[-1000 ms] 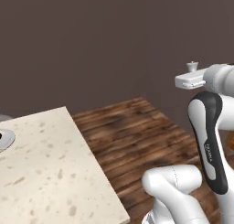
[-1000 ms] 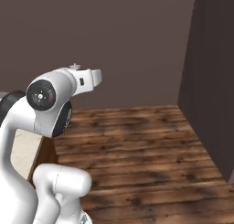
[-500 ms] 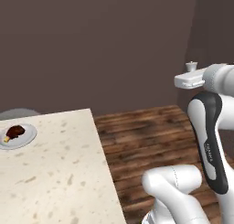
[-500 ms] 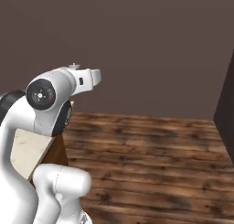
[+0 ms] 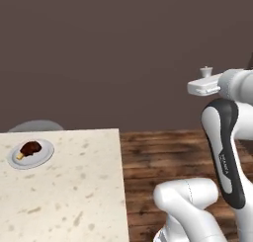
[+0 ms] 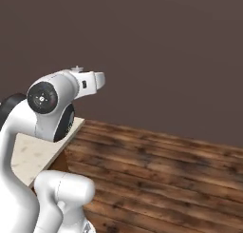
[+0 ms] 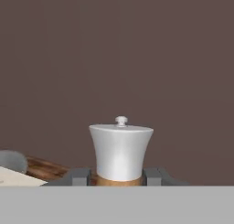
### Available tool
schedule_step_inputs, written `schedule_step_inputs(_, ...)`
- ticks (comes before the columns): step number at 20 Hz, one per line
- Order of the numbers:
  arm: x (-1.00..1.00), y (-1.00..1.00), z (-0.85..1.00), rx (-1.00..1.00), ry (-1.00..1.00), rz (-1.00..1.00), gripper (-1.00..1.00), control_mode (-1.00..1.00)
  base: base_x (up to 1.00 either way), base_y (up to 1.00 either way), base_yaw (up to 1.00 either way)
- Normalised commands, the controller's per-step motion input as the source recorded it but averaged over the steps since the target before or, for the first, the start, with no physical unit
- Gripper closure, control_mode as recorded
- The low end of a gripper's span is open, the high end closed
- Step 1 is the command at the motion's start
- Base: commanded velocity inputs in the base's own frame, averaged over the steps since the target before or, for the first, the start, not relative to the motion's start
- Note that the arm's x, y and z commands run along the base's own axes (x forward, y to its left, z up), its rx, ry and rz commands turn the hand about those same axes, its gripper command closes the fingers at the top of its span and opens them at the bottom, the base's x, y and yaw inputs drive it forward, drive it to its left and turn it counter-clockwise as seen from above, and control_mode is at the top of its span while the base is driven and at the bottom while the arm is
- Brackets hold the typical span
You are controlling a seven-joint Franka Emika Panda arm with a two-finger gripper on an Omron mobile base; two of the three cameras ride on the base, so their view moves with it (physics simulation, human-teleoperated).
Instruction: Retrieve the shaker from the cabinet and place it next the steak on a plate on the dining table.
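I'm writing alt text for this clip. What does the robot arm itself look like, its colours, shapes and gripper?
The arm is made of glossy white, rounded, tubular links with dark grey-black joint bands and a round dark cap at one joint. The gripper has a flat white hand body and two small, blocky dark grey fingertips. No cables show.

Dark brown wall [image 5: 99, 53] behind; wood-plank floor [image 6: 166, 175] below; grey rounded chair-back [image 5: 35, 126] beyond.

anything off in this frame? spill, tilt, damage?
Nothing stands out. The shaker sits upright between the gripper fingers. The steak lies on the plate, a little off centre, on the dining table. No spill or damage visible.
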Motion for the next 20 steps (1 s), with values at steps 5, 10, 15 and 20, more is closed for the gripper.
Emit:
schedule_step_inputs(5, 0.00, 0.00, 0.00, 0.00, 0.00, 0.00, 1.00, 1.00, 1.00, 0.00, 0.50)
schedule_step_inputs(10, 0.00, 0.00, 0.00, 0.00, 0.00, 0.00, 1.00, 1.00, 1.00, -0.05, 0.47)
schedule_step_inputs(15, 0.00, 0.00, 0.00, 0.00, 0.00, 0.00, 1.00, 1.00, 1.00, -0.39, 0.29)
schedule_step_inputs(20, 0.00, 0.00, 0.00, 0.00, 0.00, 0.00, 1.00, 1.00, 1.00, -0.59, 0.19)
